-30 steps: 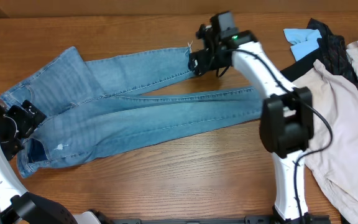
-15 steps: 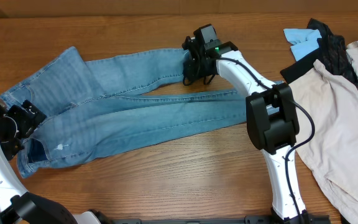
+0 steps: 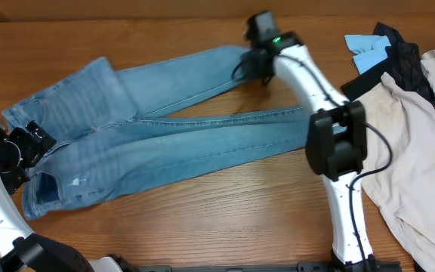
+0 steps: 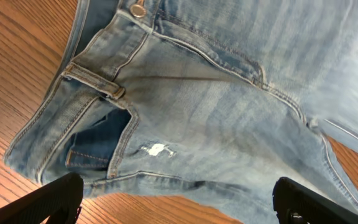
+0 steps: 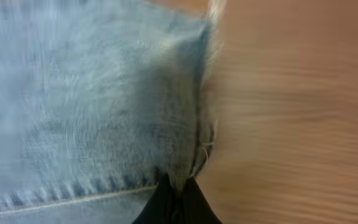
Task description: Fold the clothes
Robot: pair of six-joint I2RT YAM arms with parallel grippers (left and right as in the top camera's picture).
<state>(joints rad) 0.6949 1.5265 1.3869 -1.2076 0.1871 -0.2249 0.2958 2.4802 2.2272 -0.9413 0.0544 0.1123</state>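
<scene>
**A:** Where do the jeans sit?

**B:** The light-blue jeans [image 3: 165, 143] lie spread on the wooden table [image 3: 225, 223], stretched between the two grippers. The waist end is under the left gripper [image 3: 27, 145], and the far leg runs out to the right gripper [image 3: 252, 54].

**A:** What is the right gripper doing?

**B:** It is clamped on the frayed hem [image 5: 199, 93] of that far leg. From the wrist, its dark fingertips [image 5: 166, 206] meet with the denim edge pinched between them. The cloth spreads ahead of them, with bare wood alongside the hem. The near leg lies back toward that arm's base from the gripper, and nothing grips it.

**A:** And the left one?

**B:** Its jaws stand wide apart and hold nothing. It hovers over the waistband [image 4: 73, 59], with one fingertip at each lower corner of the wrist view. Just ahead of the gripper is a small white worn spot [image 4: 157, 149]. A belt loop [image 4: 95, 84] is further ahead, and a brass button [image 4: 138, 9] is furthest. The tips do not touch the cloth.

**A:** Is anything else about?

**B:** Past the right gripper, on the side away from the jeans, are a bright-blue cloth [image 3: 367, 49], a black garment [image 3: 405, 60] and a beige garment [image 3: 421, 159]. They lie bunched together, apart from the denim.
</scene>
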